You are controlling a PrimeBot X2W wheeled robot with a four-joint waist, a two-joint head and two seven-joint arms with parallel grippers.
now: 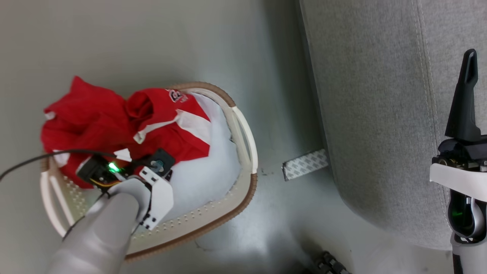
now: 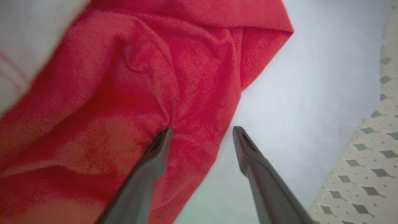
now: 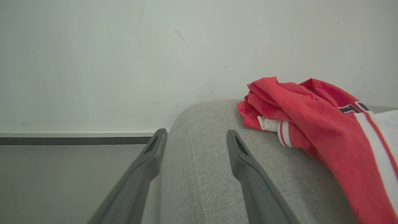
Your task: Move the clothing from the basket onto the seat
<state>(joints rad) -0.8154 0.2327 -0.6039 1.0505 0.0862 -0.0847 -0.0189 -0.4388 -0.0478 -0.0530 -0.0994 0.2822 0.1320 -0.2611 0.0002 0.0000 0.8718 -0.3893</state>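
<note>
The left gripper is down in the basket, jaws wide astride a fold of the red clothing — placed to pinch it. The right gripper, wide and empty, hangs over the seat, where one garment already lies.

Patterned strip on grey floor

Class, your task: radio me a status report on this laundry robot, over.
Left gripper open, one finger at clothing in basket. Right gripper open over seat, empty. One red garment lying on seat. White liner under basket pile.
</note>
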